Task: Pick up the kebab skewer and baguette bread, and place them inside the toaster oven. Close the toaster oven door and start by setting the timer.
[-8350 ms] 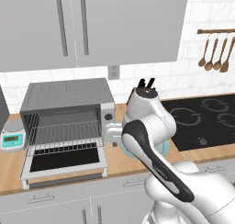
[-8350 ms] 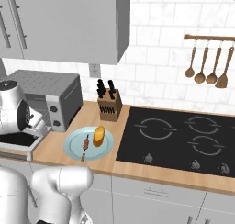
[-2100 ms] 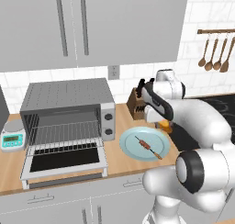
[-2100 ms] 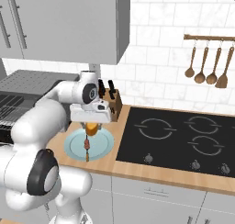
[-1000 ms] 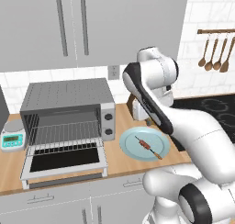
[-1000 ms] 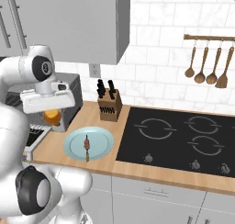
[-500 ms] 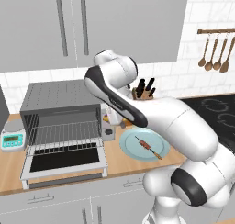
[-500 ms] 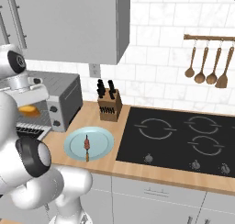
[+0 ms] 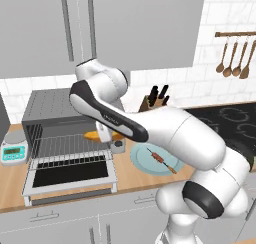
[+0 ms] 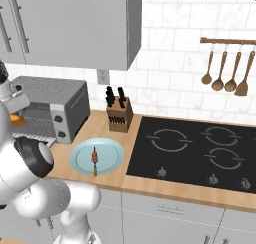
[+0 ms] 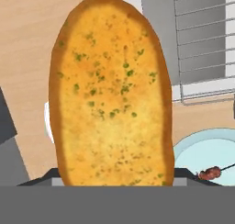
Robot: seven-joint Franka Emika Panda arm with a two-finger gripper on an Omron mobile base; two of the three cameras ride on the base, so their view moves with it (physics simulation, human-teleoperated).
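My gripper [image 9: 104, 134] is shut on the baguette bread [image 9: 94, 135], a golden-orange loaf whose ends stick out on both sides of the hand. It hangs at the right edge of the toaster oven [image 9: 52, 108] opening, just above the wire rack. In the hand view the baguette bread [image 11: 112, 94] shows between the fingertips. The toaster oven door [image 9: 70, 175] lies dropped open, flat in front of the oven. The kebab skewer [image 9: 161, 159] lies on the light blue plate [image 9: 145, 163] to the right of the oven. From the right base view the kebab skewer [image 10: 94, 158] and the loaf's orange end [image 10: 17, 120] show too.
A small white scale [image 9: 12, 150] stands left of the oven. A knife block [image 9: 154, 98] sits at the wall behind the plate, and a black stovetop [image 10: 200, 148] is further right. Wooden utensils [image 10: 225, 70] hang on the wall, and cabinets hang above the oven.
The arm has swung left from over the plate to the front of the oven with the baguette in its grip. The skewer stays on the plate.
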